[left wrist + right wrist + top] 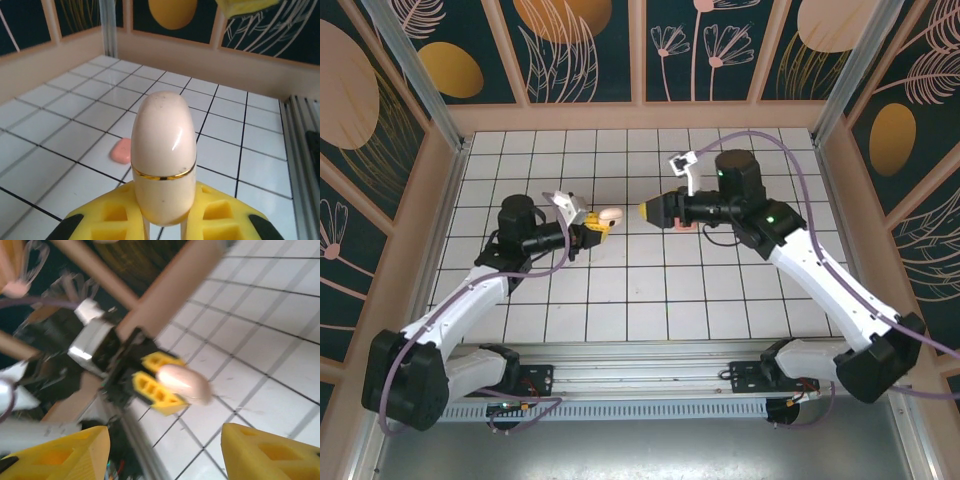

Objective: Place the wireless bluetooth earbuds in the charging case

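Firmly gripped: cream case in the left claw

Here the white tiled table (620, 300) spreads under both arms. The left gripper (596, 227) pinches the closed cream charging case (162, 155) by its lower half, clear of the tiles, its gold seam just above the yellow fingers (110, 220). Facing it, a little apart, the right gripper (652, 210) hangs with its fingers partly open. A small salmon-pink piece (121, 150) lies on a tile beyond the case; whether it is an earbud cannot be told.

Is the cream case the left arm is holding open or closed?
Closed. The cream case, clamped in the left gripper, has lid and base meeting at the gold band with no gap visible.
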